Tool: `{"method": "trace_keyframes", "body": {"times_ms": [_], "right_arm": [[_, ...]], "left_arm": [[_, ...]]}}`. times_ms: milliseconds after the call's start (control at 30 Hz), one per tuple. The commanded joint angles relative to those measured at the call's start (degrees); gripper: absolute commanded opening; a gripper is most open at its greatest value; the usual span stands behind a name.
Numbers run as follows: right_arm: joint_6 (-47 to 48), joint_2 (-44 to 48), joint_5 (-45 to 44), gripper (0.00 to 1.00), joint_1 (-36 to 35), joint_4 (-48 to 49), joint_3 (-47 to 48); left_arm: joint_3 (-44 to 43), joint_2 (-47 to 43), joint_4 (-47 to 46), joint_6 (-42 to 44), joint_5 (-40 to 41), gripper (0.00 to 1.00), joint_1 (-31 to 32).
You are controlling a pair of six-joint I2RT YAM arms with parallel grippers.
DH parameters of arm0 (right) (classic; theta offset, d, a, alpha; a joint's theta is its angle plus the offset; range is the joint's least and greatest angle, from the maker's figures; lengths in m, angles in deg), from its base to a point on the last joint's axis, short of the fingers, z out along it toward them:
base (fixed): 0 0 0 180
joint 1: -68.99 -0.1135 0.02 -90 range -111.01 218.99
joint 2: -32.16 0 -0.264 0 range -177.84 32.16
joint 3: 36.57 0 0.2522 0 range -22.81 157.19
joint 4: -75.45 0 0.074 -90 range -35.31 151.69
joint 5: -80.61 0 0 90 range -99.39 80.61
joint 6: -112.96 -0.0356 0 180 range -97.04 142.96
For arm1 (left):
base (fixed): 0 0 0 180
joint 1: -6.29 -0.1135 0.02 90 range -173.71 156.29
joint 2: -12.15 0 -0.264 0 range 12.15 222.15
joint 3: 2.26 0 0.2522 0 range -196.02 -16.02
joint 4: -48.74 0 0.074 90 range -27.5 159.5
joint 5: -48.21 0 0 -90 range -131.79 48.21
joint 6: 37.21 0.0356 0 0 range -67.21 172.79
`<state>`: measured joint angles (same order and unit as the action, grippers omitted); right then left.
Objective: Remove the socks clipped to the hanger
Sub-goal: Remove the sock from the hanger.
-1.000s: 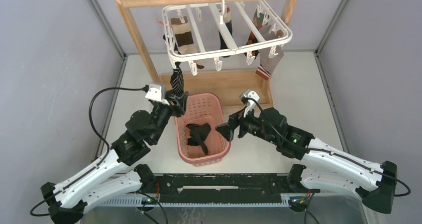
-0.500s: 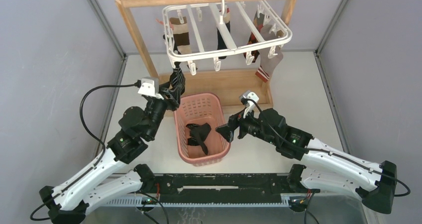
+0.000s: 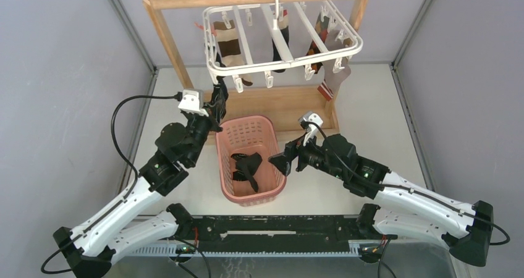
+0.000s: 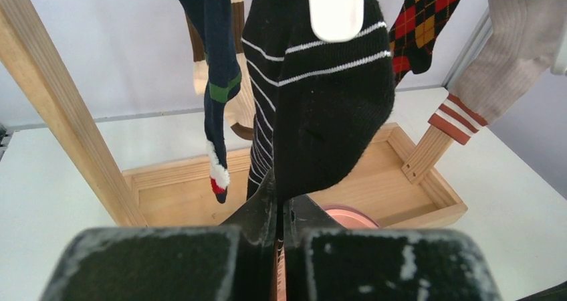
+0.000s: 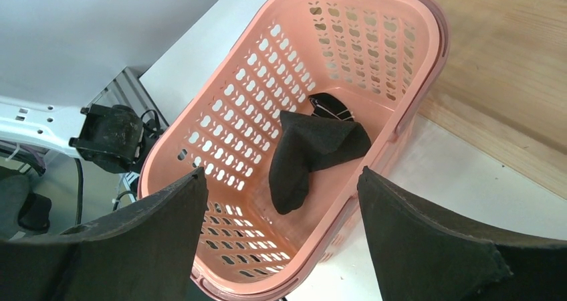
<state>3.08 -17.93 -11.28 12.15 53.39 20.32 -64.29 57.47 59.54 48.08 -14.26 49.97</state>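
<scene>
The white hanger point(image 3: 290, 61) hangs by its hook from the wooden rack's top bar. Several socks are clipped to it: brown-and-cream point(image 3: 230, 46), dark with a cream-and-red top, argyle point(image 4: 428, 20) and grey with a red-white cuff point(image 3: 333, 80). At the frame's front left corner a white clip point(image 4: 334, 7) holds a black sock with white stripes point(image 4: 327, 114). My left gripper point(image 4: 281, 204) is shut on that sock's lower end. Over the pink basket's right side, my right gripper point(image 5: 281, 180) is open and holds nothing.
The pink basket point(image 3: 276, 188) stands between the arms with a black sock point(image 5: 314, 154) lying in it. The wooden rack point(image 3: 167, 40) has a flat base tray point(image 3: 278, 102) behind the basket. A navy sock with a green band point(image 4: 214, 80) hangs left of the striped one.
My left gripper has closed on the striped sock's lower end, after shifting slightly left and towards the rack. The right arm has stayed still.
</scene>
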Motion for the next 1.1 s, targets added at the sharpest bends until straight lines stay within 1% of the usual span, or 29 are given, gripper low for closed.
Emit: {"method": "trace_keyframes", "body": {"times_ms": [0, 100, 167, 233, 300, 367, 600, 767, 933, 1067], "right_arm": [[-0.87, 1.15, 0.56, 0.88, 0.91, 3.95, 0.49], [-0.84, 0.65, -1.05, 0.84, 0.92, 4.82, 1.35], [-0.67, -0.33, -4.61, 0.80, -0.15, 4.16, 2.91], [0.12, -1.45, -7.37, 0.80, -1.38, 3.95, 4.56], [0.88, -2.20, -7.51, 0.79, -2.09, 5.68, 5.30], [1.73, -2.69, -6.72, 0.79, -2.43, 7.57, 5.67], [7.29, -4.66, -7.11, 0.81, -3.38, 16.61, 5.78], [11.75, -8.22, -7.05, 0.83, -3.61, 23.53, 5.80], [16.24, -11.89, -4.38, 0.85, -3.46, 30.29, 5.82], [17.67, -14.36, -2.24, 0.87, -2.69, 34.36, 6.16]], "left_arm": [[-4.74, -0.99, -0.16, -0.94, -1.69, 0.00, -0.42], [-5.59, -1.11, 1.43, -1.77, -2.96, 0.00, -0.43], [-7.05, -0.71, 3.90, -2.81, -3.86, 0.00, -0.44], [-10.37, 1.15, 8.68, -3.95, -4.42, 0.00, -0.52], [-13.77, 3.93, 13.17, -4.84, -5.55, 0.00, -0.51], [-15.68, 5.32, 15.62, -5.57, -6.83, 0.00, -0.49], [-15.35, 4.49, 16.93, -7.27, -9.15, 0.00, -0.52], [-14.98, 3.31, 18.12, -8.52, -9.86, 0.00, -0.53], [-14.45, 2.27, 18.65, -9.45, -11.05, 0.00, -0.52], [-14.39, 1.75, 18.96, -10.25, -12.36, 0.00, -0.53]]}}
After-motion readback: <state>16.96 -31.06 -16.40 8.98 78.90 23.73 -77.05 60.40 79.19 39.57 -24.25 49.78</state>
